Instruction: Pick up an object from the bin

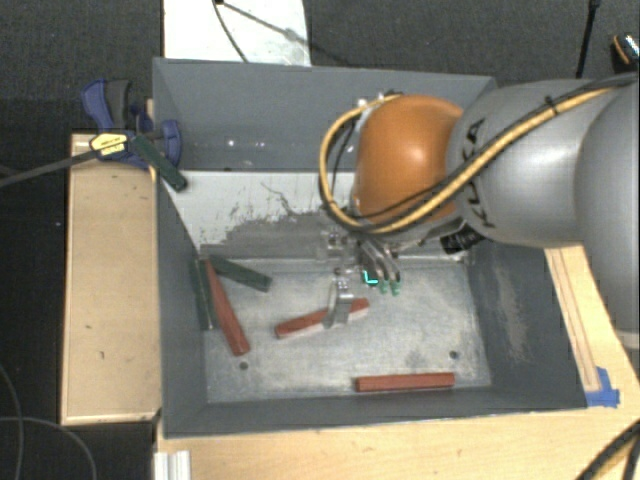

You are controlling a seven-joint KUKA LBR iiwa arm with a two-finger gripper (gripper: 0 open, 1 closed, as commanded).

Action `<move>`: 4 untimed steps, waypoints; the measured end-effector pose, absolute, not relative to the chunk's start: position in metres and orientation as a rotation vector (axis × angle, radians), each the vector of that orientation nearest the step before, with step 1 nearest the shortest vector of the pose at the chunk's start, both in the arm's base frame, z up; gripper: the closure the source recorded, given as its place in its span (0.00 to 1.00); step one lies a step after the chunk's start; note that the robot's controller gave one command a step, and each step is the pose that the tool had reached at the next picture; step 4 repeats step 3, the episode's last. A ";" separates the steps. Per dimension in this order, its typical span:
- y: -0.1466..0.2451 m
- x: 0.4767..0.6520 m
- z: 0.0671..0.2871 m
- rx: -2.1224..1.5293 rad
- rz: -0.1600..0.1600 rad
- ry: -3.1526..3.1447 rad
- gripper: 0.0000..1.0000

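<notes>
Arm: silver-grey with an orange-capped wrist, entering from the right and bent down over the middle of the grey metal bin [330,118].
Gripper [342,306]: at the right end of a flat red-brown stick [303,324] lying mid-floor (open or closed: cannot tell).
Around it, the three at left bunched together:
- second red-brown stick [404,381], by the front wall
- third red-brown stick [228,323], at left
- two dark green sticks [240,275], at left
</notes>
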State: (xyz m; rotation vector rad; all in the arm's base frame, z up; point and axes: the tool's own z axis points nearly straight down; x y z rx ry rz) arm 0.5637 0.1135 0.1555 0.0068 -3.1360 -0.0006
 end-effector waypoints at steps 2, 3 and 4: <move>0.077 0.533 0.071 -0.118 -0.002 -3.141 1.00; 0.095 0.588 0.205 -0.093 -0.006 -3.153 1.00; 0.095 0.588 0.205 -0.093 -0.006 -3.153 1.00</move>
